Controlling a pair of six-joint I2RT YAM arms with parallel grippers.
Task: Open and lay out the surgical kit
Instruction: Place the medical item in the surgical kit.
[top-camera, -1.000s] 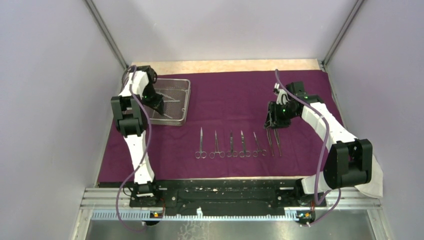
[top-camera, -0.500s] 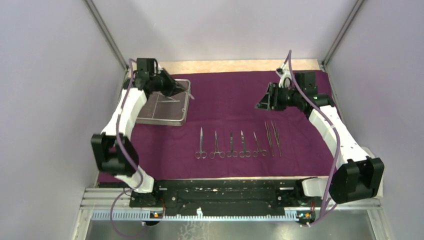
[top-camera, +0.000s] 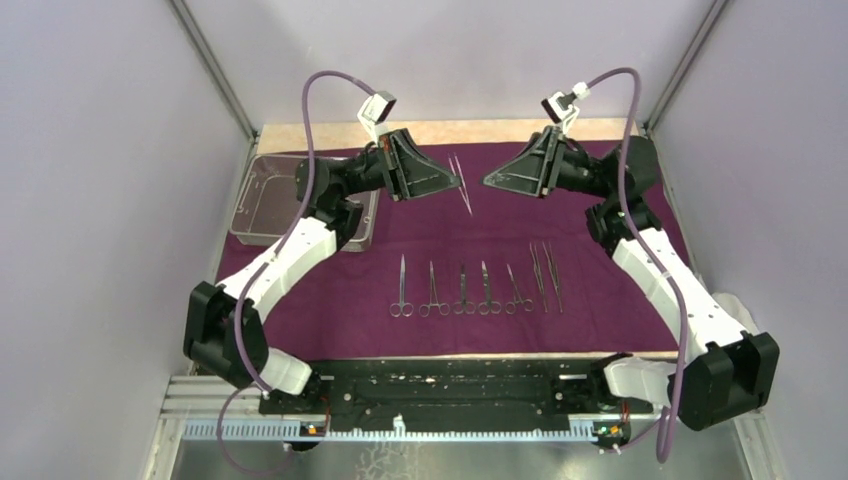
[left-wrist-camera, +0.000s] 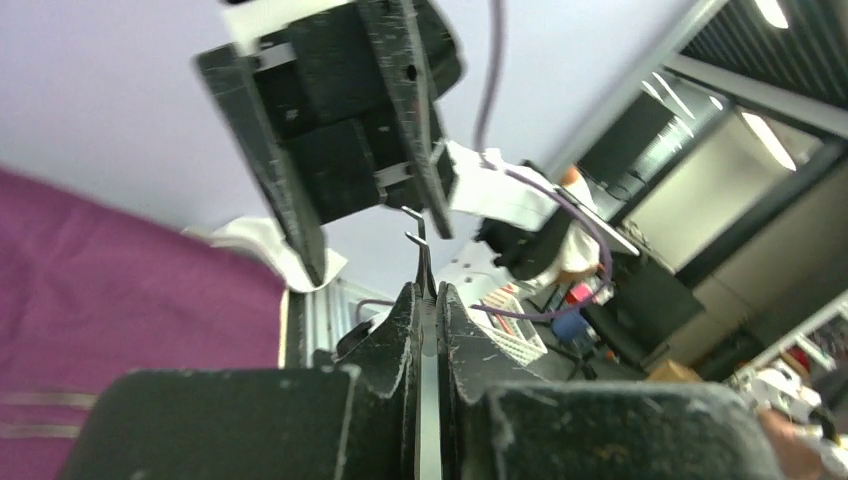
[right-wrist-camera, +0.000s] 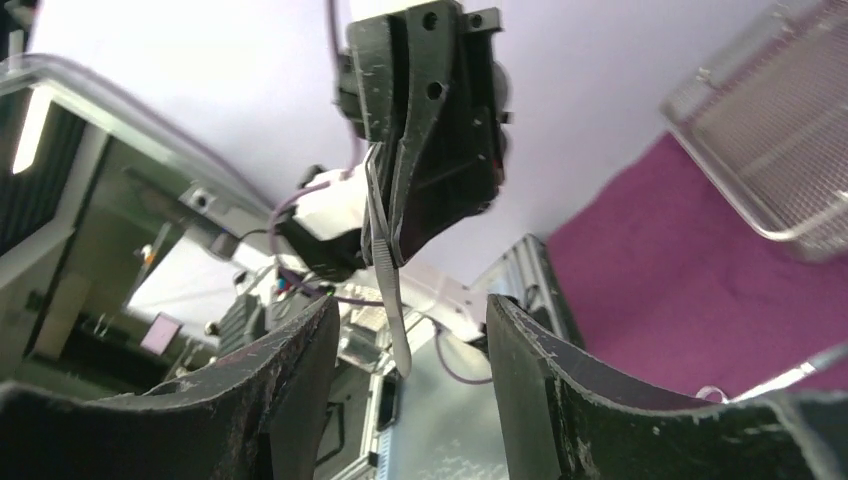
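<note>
the left arm (top-camera: 300, 245) hid part of the mesh tray (top-camera: 262, 205). the left gripper (left-wrist-camera: 427, 292) hid most of the tweezers (left-wrist-camera: 420, 255) in its wrist view. the row of instruments (top-camera: 463, 295) was clear enough to tell apart.

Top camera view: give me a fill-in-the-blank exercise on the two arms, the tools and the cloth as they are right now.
1. The left end effector, raised above the table, is shut on a pair of ____.
2. The right end effector, facing it, is ____ and holds nothing.
3. ____ instruments lie in a row on the cloth.
4. The colour of that cloth is ____.

Missing words: tweezers; open; seven; purple.
</note>
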